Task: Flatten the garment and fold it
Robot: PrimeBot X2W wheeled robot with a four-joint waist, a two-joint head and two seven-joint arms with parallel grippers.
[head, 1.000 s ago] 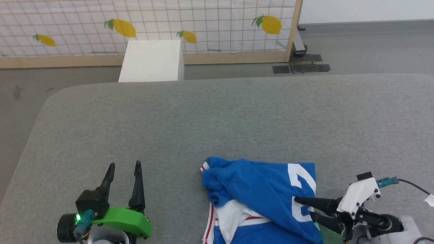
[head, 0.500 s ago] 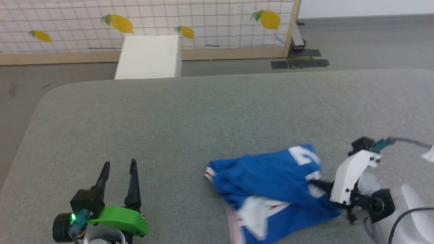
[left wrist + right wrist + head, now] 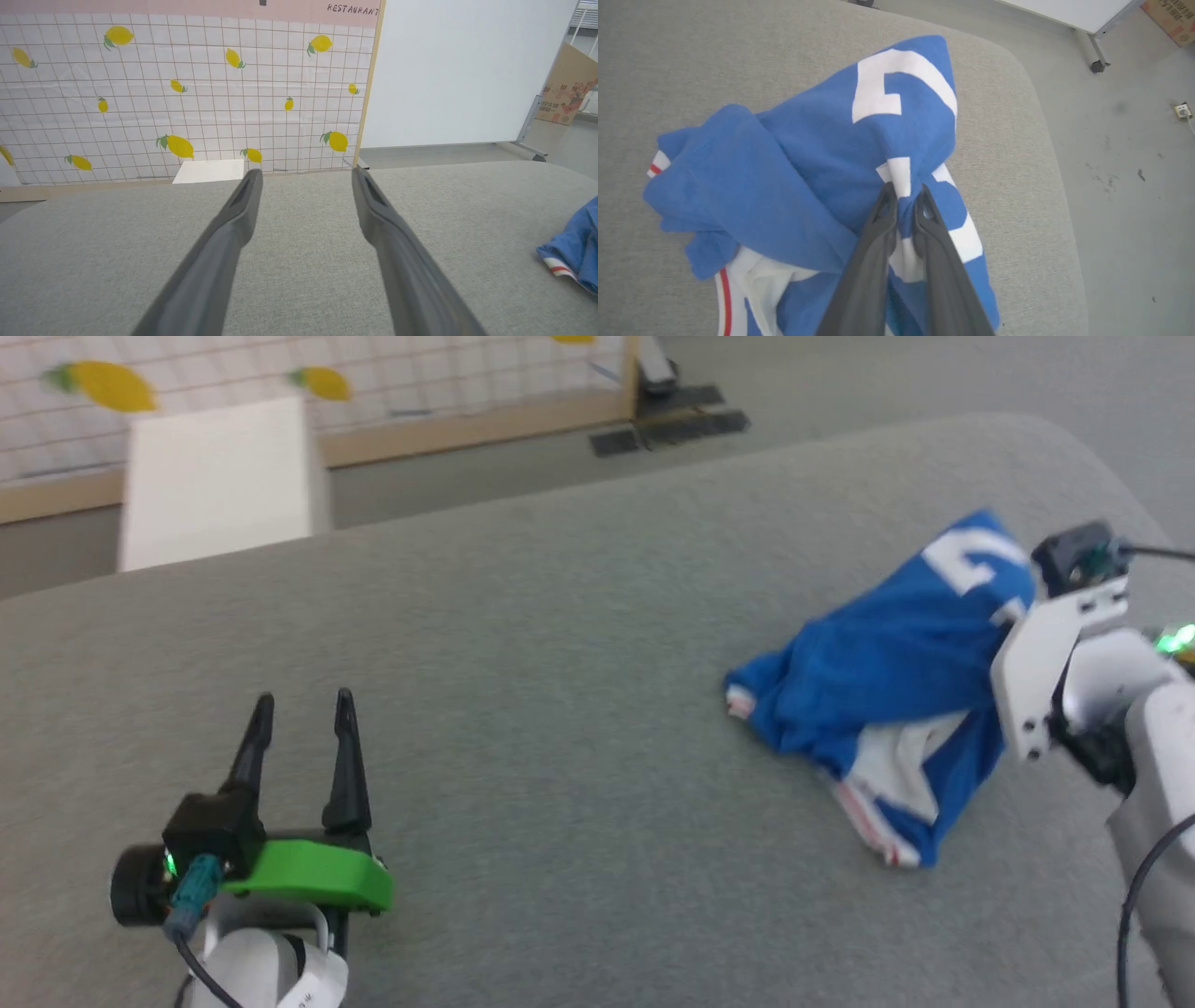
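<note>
Garment [image 3: 794, 186], likely soft, light and limp, trails bunched on the desk [image 3: 523, 709] from the right fingers [image 3: 873, 261], closed on its printed blue fold. Left fingers [image 3: 219, 261], well apart, gape empty. A hem would probably give a better hold.

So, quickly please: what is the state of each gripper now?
Left gripper: open, holding nothing.
Right gripper: shut on the garment.

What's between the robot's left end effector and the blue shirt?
Nothing. In the head view, just bare grey surface stretches between the left end effector and the garment.
</note>
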